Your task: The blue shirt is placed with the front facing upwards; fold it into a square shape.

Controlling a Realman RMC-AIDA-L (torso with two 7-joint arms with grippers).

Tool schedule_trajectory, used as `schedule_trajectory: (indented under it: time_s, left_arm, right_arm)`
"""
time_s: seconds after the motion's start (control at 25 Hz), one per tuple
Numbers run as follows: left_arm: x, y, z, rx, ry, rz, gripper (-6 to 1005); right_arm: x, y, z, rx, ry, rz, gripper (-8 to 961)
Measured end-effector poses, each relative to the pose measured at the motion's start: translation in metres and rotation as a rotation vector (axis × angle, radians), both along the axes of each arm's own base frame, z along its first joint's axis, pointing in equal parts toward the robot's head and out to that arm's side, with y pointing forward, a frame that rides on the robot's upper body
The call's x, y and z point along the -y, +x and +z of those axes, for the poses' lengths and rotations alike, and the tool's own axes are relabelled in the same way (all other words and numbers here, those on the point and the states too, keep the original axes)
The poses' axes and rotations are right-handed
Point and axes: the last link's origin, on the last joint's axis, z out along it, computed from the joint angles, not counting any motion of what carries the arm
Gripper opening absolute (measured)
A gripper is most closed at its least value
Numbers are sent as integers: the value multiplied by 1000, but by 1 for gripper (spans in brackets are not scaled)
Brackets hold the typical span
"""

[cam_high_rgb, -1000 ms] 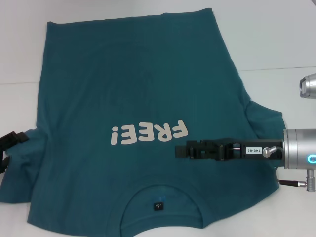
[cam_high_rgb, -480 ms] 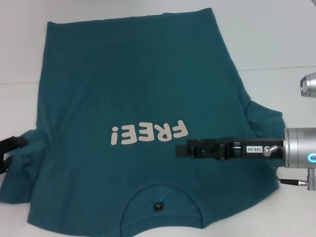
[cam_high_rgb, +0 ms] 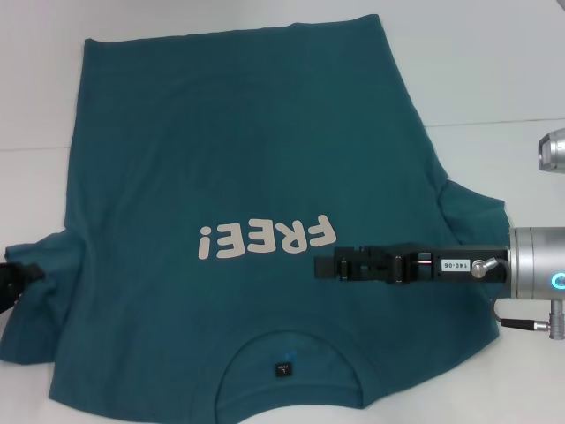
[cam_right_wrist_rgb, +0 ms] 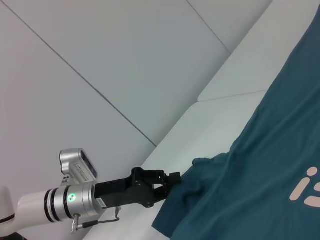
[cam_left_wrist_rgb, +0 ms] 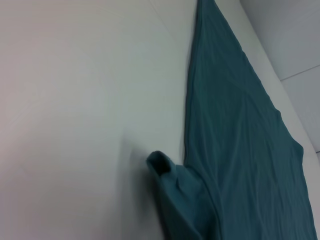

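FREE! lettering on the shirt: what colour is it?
White lettering on the teal-blue shirt; clearest in the head view.

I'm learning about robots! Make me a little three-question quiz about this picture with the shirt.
1. True or false: the white word on the blue shirt is "FREE!".
2. Which gripper hovers over the shirt's chest, just beside the lettering? A) left gripper B) right gripper
3. Fill in: the left gripper is at the edge of the shirt's ______.

Key
1. True.
2. B, the right gripper reaches in over the chest from the robot's right side.
3. Sleeve. The right wrist view shows the gripper at the bunched sleeve on the robot's left.
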Motion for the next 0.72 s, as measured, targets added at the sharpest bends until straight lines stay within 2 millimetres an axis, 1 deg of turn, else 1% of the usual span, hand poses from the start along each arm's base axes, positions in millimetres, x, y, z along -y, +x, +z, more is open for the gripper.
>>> schedule_trajectory:
  time_s: [0.24,0.4,0.64,0.72]
  left_arm:
    - [0,0,0,1,-1,1,214]
    - [0,0,0,6,1,1,3]
    - [1,3,2,30,2,-13,-2]
    - [2,4,6,50,14,-23,-2]
  right_arm:
    - [0,0,0,-2,-2,0,930]
    - [1,0,0,-2,-3,0,930]
    - [1,0,0,-2,-4,-1,930]
    - [0,0,0,-3,-4,-2,930]
